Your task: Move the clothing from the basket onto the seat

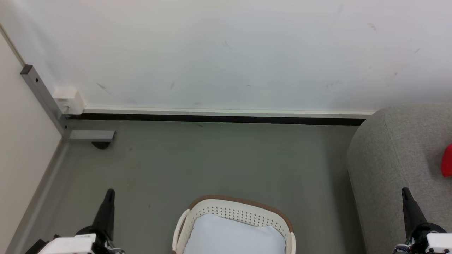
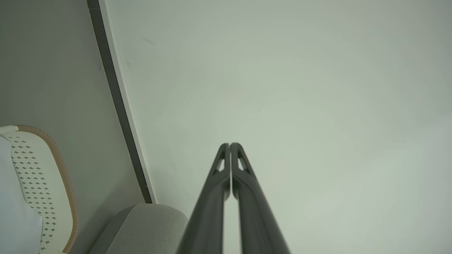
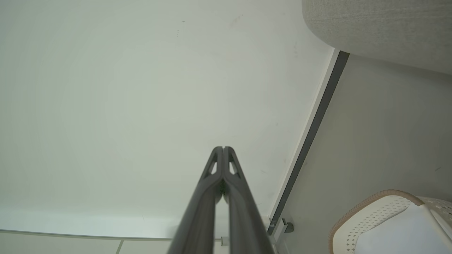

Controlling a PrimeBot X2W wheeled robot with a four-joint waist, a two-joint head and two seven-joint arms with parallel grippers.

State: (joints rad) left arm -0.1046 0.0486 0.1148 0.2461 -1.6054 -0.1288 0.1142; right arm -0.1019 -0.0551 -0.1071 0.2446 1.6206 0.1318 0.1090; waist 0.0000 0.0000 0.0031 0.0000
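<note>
wall (image 1: pixel 226 53): white, scuffed, upper half of frame.
sofa (image 1: pixel 395 148): grey, right side of frame.
basket (image 1: pixel 233 201): bottom centre, left of sofa, not touching it.
sheet (image 1: pixel 233 236): pale, lying in basket.
red clothing (image 1: pixel 447 160): sliver at right edge, on sofa.
left tool (image 2: pixel 230 145): fingers together, empty, lower left.
right tool (image 3: pixel 223 148): fingers together, empty, lower right.

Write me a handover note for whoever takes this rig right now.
Left gripper: shut, empty, pointing toward the wall. Right gripper: the same.
Basket: on the floor between them, a pale sheet lying on top inside; its near end is cut off.
Clothing: a red piece lies on the seat.
Left: probably just checking under the sheet for more red pieces.
</note>
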